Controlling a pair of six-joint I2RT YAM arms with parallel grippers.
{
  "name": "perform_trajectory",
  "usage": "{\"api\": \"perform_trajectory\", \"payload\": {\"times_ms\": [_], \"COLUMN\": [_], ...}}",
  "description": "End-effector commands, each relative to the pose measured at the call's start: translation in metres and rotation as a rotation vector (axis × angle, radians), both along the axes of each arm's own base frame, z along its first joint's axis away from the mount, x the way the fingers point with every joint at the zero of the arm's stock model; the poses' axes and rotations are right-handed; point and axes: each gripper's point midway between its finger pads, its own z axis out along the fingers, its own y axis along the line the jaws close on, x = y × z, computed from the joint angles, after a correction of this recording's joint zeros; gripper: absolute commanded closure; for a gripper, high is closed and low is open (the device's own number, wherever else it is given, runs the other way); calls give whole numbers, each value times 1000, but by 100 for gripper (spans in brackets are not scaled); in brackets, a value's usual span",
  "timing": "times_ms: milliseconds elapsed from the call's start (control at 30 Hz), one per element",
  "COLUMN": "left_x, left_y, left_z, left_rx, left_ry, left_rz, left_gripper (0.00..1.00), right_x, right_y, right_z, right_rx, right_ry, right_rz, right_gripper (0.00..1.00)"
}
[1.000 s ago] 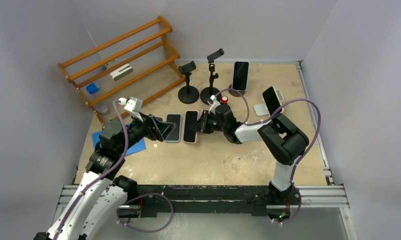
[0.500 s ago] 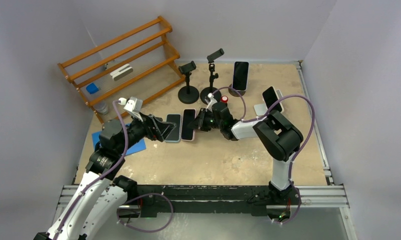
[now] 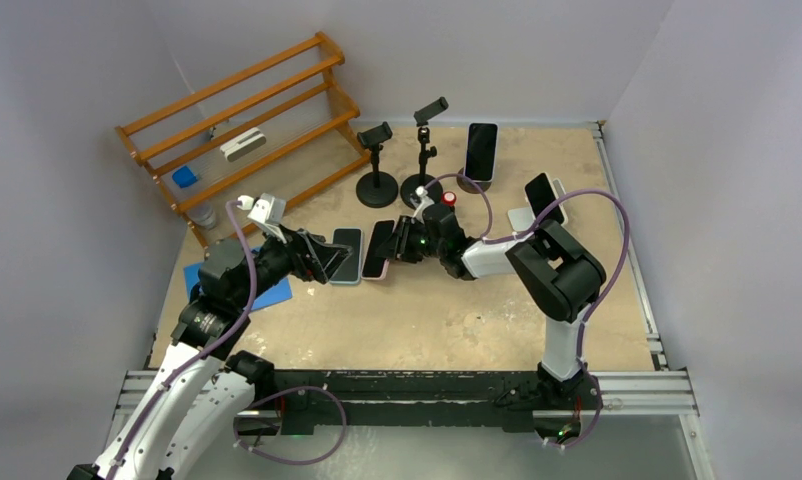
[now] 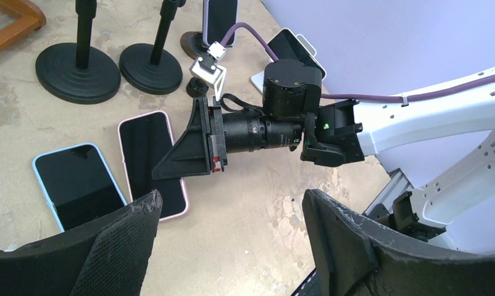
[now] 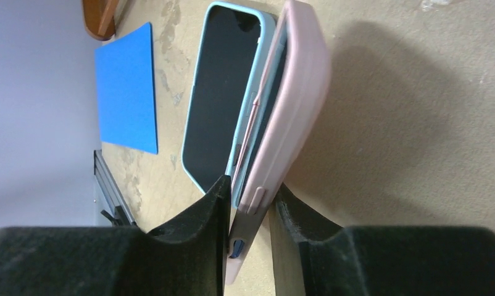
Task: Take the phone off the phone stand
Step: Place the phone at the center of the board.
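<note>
Glass on a stiff, light slab: your pink phone (image 5: 294, 111) is slick and easily scratched, so take it by the long case edges near the lower end, never across the screen. It is tilted up off the surface (image 5: 418, 123), just beside the blue-cased phone (image 5: 217, 92), clear of any stand. Your right hand (image 5: 251, 188) straddles its lower end, but you cannot tell whether the fingers pinch or hang slack. Your left hand (image 4: 231, 197) gapes wide, holding nothing.

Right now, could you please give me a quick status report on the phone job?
Left gripper open, empty. Right gripper astride the pink phone, grip unclear. Pink phone tilted up off the table beside the blue phone. Another phone upright at the back.
</note>
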Motion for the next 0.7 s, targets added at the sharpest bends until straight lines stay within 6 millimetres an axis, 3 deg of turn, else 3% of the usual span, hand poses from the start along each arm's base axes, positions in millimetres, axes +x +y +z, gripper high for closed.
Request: {"api": "perform_trajectory", "payload": {"times_ms": [0, 333, 667], "left_x": [-1, 1, 1], "left_y": [-1, -3, -4], "left_z": [23, 21, 20], "left_rx": [-13, -9, -11], "left_ry": [-68, -57, -52], "left_rz": [-13, -21, -25], "left_gripper": [18, 18, 18], "right_x": [16, 16, 10], "right_y": [5, -2, -4], "right_z": [21, 17, 20], "right_rx": [24, -14, -21], "right_ry": [-70, -79, -102], "right_rz": [-21, -34, -5], "right_gripper": [69, 65, 89]}}
